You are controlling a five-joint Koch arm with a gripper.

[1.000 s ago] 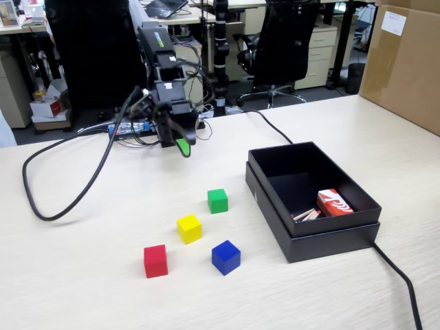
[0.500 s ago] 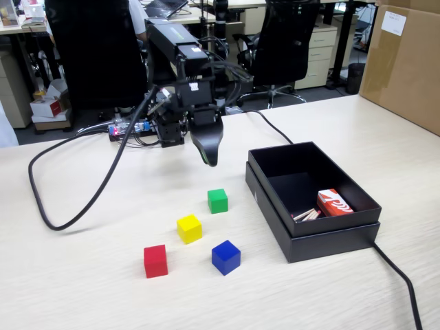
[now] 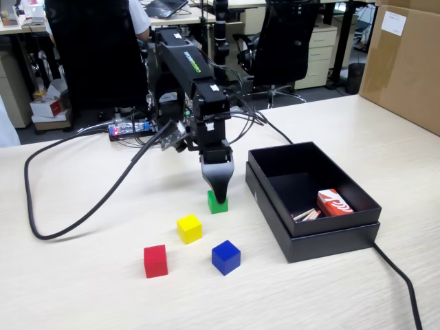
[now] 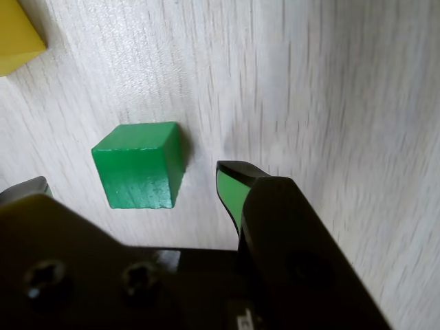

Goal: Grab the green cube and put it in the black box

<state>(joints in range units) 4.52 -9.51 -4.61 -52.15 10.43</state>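
The room is an office: black chairs (image 3: 292, 41) and desks stand behind the bench, and a large brown cardboard box (image 3: 405, 62) stands at the right edge of the fixed view. The bench (image 3: 82, 282) is wide, with a pale wood-grain top that is bare over most of its area; a thick black cable (image 3: 75, 206) makes a loop on its left part. The black arm (image 3: 189, 82) reaches from the back of the bench down toward the middle. The black box (image 3: 309, 237) lies at the right, open, with a red and white pack (image 3: 334, 203) in its near corner. The fingers (image 4: 130, 182) are spread wide and hold nothing; in the wrist view the green cube (image 4: 137, 165) sits on the bench between them, with a gap to the green-tipped finger (image 4: 230, 189) on its right. In the fixed view this cube (image 3: 218, 204) is just left of the black box, outside it. Nearer to the camera lie the blue cube (image 3: 225, 257), the yellow cube (image 3: 189, 228) and the red cube (image 3: 155, 261), each apart from the others.
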